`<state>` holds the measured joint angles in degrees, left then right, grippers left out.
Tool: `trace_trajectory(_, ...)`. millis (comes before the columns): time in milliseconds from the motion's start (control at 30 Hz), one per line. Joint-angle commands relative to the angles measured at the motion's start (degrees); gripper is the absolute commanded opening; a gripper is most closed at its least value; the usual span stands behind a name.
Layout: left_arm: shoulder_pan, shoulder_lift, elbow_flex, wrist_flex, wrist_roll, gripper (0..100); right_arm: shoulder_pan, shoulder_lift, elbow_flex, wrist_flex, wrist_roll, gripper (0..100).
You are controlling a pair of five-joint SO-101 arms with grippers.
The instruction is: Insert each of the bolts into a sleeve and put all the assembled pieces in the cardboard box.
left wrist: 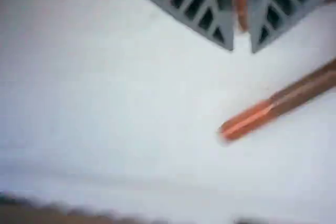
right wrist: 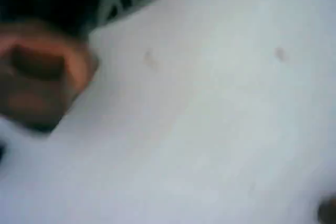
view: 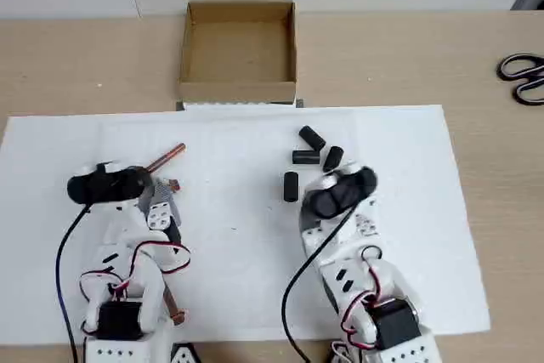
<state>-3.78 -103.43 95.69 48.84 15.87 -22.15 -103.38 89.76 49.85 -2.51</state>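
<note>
Your left fingers [left wrist: 199, 3] are clenched almost together above what looks like a bolt [left wrist: 240, 11], but hold nothing. A loose bolt [view: 166, 159] lies just beside their tips, toward the left edge of the white sheet [view: 238, 252]. It is round and will roll if you nudge it. On the right arm [view: 340, 189] you cannot tell whether anything is clamped. The four sleeves [view: 306, 157] lie bunched just beside it, easy to scatter. The cardboard box [view: 240, 89], at the middle of the far edge of the surface [view: 408, 57], holds nothing yet.
</note>
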Motion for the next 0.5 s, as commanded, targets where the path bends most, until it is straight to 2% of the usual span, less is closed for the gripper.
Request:
trace_trajectory(0, -1.4, -0.7, 0.2, -0.4, -0.1, 1, 3.3, -0.4, -3.3, -10.7, -0.4, 0.2)
trace_trajectory(267, 0.7, -0.6, 0.7, 2.3, 0.1, 1, 3.5, 10.7, -10.1, -14.6, -0.4, 0.2)
trace_trajectory(467, 0.4, -0.7, 0.6, 2.6, 0.3, 1, 3.4, 31.2, -23.2, -20.3, -0.4, 0.2)
